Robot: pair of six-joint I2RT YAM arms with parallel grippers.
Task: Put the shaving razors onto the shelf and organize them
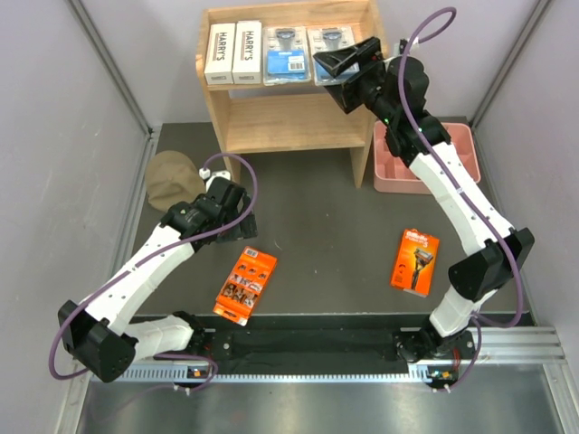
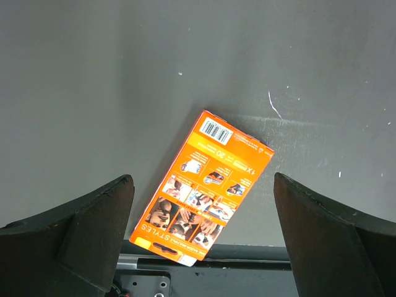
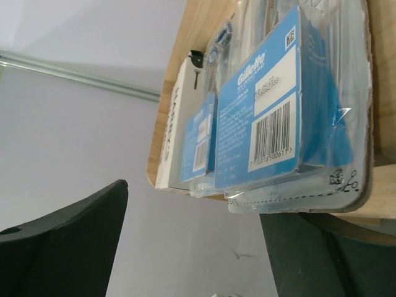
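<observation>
While the left gripper (image 2: 203,185) hangs spread above a flat orange razor pack (image 2: 204,195), the right gripper (image 3: 195,204) gapes over a clear blue-labelled blister pack (image 3: 291,105) on the light-wood shelf (image 3: 198,25).

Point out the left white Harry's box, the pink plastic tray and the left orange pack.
left white Harry's box (image 1: 220,52): top view, face centre
pink plastic tray (image 1: 416,185): top view, near wall
left orange cardboard pack (image 2: 204,185): left wrist view, printed face
</observation>
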